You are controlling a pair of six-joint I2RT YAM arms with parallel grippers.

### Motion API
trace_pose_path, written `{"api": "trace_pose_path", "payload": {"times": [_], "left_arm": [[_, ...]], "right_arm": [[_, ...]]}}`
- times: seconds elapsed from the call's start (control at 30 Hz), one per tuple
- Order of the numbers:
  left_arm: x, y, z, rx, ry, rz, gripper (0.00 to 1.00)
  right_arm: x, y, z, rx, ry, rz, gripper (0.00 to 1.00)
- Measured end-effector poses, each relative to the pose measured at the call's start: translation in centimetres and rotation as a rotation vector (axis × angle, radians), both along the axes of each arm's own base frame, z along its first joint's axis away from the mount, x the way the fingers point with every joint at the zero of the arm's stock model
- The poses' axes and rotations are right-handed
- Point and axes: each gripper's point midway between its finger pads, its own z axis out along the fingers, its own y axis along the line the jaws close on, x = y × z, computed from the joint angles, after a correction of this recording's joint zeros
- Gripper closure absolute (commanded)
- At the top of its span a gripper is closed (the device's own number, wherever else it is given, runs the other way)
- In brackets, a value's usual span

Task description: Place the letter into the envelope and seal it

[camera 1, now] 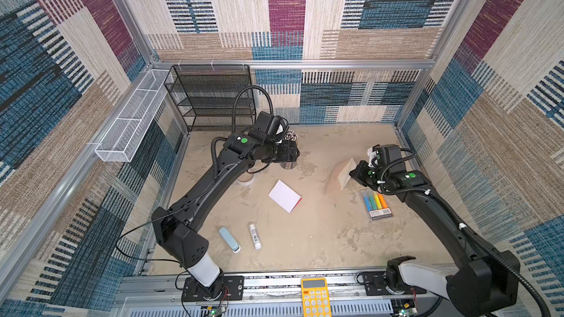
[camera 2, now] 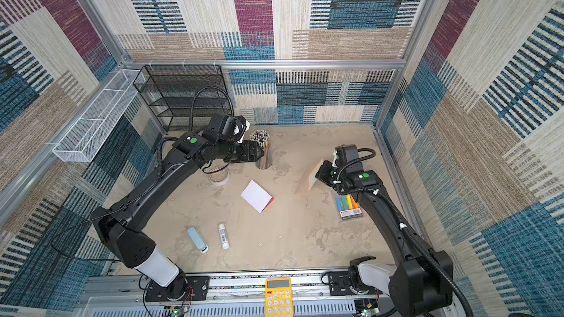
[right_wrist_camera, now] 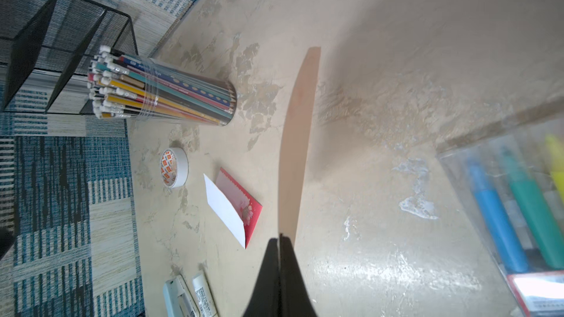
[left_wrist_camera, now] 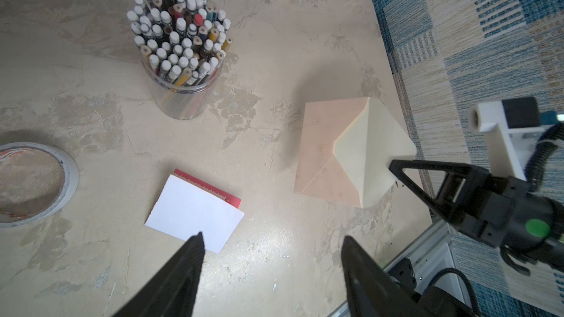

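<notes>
Mottled beige table (camera 1: 320, 239), letter (camera 1: 284, 195), tape roll (right_wrist_camera: 182, 163), pencil jar (left_wrist_camera: 183, 86), glue stick (camera 1: 254, 235), marker pack (camera 1: 376, 204)

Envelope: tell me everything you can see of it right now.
The envelope is plain pale peach paper, unmarked, with its cream pointed flap open. The right gripper is shut on the flap near its tip, holding the envelope tilted up on edge, apart from the letter. Its low edge sits near the table; contact there is unclear.

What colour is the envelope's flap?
The flap is cream, paler than the peach-pink envelope body; best seen in the left wrist view.
</notes>
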Motion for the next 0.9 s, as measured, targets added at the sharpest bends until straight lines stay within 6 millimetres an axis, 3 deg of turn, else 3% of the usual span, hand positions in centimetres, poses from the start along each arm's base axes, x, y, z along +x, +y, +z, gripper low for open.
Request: {"api": "trace_pose_path", "payload": {"times": [0.37, 0.5, 0.67, 0.9], "left_arm": [[-2.7, 1.8, -2.7, 0.012, -0.014, -0.014, 0.27], [-3.7, 2.4, -4.2, 0.002, -0.035, -0.023, 0.27], [-4.6, 2.9, -5.3, -0.010, -0.058, -0.036, 0.27], [-5.4, 3.3, -4.6, -0.059, -0.134, -0.043, 0.27]], "right_arm": [[-4.1, 1.0, -1.8, 0.064, 0.047, 0.070, 1.00], [-5.6, 2.3, -2.6, 0.084, 0.061, 0.128, 1.00], [-6.4, 4.2, -1.9, 0.094, 0.011, 0.199, 1.00], [-7.7, 5.8, -0.9, 0.148, -0.035, 0.226, 1.00]]}}
